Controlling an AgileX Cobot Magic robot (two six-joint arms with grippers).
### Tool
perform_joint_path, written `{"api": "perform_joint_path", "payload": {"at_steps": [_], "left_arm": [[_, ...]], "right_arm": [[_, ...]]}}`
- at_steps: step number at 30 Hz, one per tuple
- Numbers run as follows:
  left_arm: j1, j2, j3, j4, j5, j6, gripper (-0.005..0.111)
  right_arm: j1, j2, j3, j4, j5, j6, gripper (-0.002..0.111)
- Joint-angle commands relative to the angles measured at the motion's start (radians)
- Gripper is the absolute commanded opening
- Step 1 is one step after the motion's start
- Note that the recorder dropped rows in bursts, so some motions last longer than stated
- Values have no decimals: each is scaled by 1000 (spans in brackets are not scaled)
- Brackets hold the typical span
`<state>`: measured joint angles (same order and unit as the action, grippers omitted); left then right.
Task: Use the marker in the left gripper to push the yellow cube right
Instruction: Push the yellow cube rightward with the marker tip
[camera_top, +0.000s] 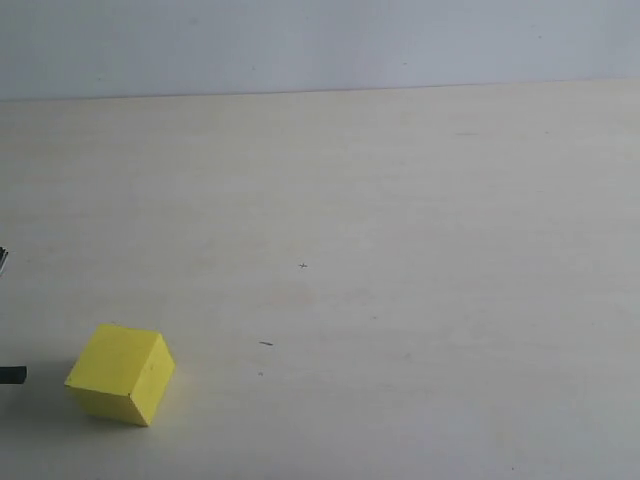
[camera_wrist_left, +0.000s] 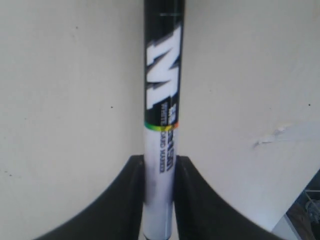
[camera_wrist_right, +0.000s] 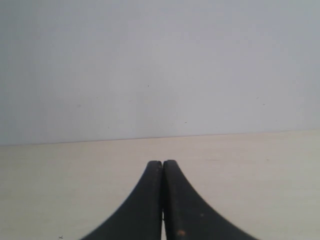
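Note:
The yellow cube (camera_top: 122, 373) rests on the pale table at the lower left of the exterior view. A dark tip at the left edge (camera_top: 12, 375), a short way left of the cube, looks like the marker's end. In the left wrist view my left gripper (camera_wrist_left: 159, 162) is shut on the marker (camera_wrist_left: 163, 95), whose white barrel sits between the fingers while its black lettered part sticks out over the table. The cube does not show in that view. My right gripper (camera_wrist_right: 162, 164) is shut with nothing in it, high over the table and facing the wall.
The light wooden table (camera_top: 400, 250) stretches right of the cube up to a grey-white wall (camera_top: 320, 45). A small scuff (camera_wrist_left: 270, 136) marks the tabletop in the left wrist view, and the table's edge (camera_wrist_left: 295, 205) shows nearby.

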<state>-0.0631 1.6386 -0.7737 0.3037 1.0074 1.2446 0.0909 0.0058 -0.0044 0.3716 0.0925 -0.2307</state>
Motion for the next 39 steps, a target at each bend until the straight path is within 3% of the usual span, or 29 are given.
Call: {"api": "perform_joint_path", "payload": {"at_steps": [1,3,5,8,9,12,18,25,31,39], "left_arm": [[-3,-9,-5,-30,-30,7,0],[-33,-9,-5,-30,-30,7,0],[-105,-9,-13,-33,-28,4,0],[-263,-9,-52,-89,-19,4,0],[-274,-9,-52,-87,-19,3,0],[-255,-9,-52,-83,-13,-31,0],[-132,-9,-50,-83,79,-51,0],[-126,-9,-29,-125,64,-49,0],[-198,-9,-29,-152,23,-19,0],[-360,3,-29,-248,-103,-12,0]], "right_arm": [[-4,-6,4,-4,-5,-3,0],[-4,-6,4,-4,-5,-3,0],[-4,-6,4,-4,-5,-3,0],[-4,-6,4,-4,-5,-3,0],[-4,-6,4,-4,-5,-3,0],[-4,-6,4,-4,-5,-3,0],[-4,-6,4,-4,-5,-3,0],[-4,-6,4,-4,-5,-3,0],[-4,-6,4,-4,-5,-3,0],[-4,-6,4,-4,-5,-3,0]]}}
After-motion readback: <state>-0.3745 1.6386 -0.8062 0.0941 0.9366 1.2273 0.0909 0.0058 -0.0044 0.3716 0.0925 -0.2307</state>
